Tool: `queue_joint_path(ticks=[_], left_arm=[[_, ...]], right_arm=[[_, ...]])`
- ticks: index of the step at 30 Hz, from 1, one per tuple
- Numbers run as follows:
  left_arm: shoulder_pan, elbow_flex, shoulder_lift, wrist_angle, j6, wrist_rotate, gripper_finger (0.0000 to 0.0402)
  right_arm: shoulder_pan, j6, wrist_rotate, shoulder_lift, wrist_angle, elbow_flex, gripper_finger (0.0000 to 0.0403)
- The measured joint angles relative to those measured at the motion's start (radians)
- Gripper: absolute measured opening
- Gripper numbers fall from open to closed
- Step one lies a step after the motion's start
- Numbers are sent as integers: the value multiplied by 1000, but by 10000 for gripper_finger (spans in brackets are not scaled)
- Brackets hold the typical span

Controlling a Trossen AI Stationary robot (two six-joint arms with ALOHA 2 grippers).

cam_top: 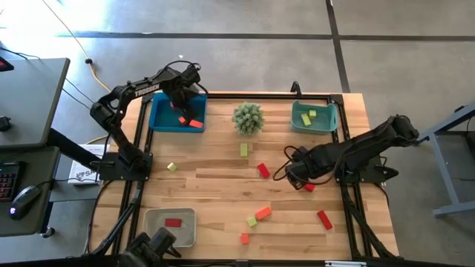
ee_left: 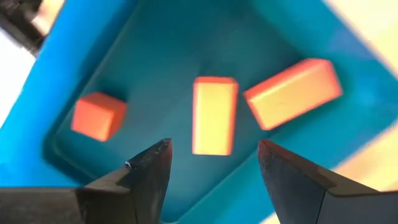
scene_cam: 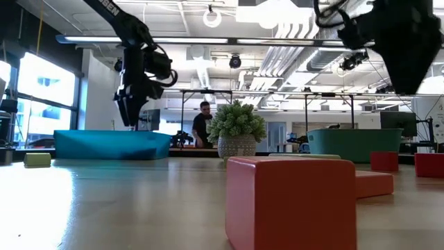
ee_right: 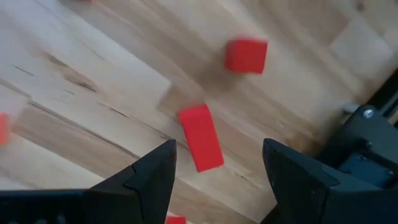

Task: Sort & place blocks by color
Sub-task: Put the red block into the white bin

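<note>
Orange-red blocks (ee_left: 213,115) lie in the blue bin (cam_top: 159,115) beneath the left tool (ee_left: 214,163), its fingers spread and empty.

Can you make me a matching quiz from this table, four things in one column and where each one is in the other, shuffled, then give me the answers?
Things:
1. left gripper
2. right gripper
3. spiky plant
4. grey bin

Places or states:
A. between the blue bin and the green bin
B. open above the blue bin, over three orange-red blocks
C. holds one red block, at the table's near edge
D. open above bare wood, over a red bar

Pairs: 1-B, 2-D, 3-A, 4-C
</note>
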Motion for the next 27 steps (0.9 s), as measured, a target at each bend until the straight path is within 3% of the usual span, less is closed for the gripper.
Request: queue_joint_path(ticks=[5, 21, 24, 27], left_arm=[[-62, 26, -47, -14, 2, 7, 227], [-230, 340, -96, -51, -35, 8, 227], [-251, 354, -96, -49, -35, 7, 227], [-266, 355, -95, -47, -35, 8, 227]], right_arm=[[7, -38, -80, 1, 129, -133, 227], [6, -122, -200, 1, 414, -392, 226], [6, -130, -220, 1, 441, -416, 207], [6, -135, -223, 1, 455, -425, 161]])
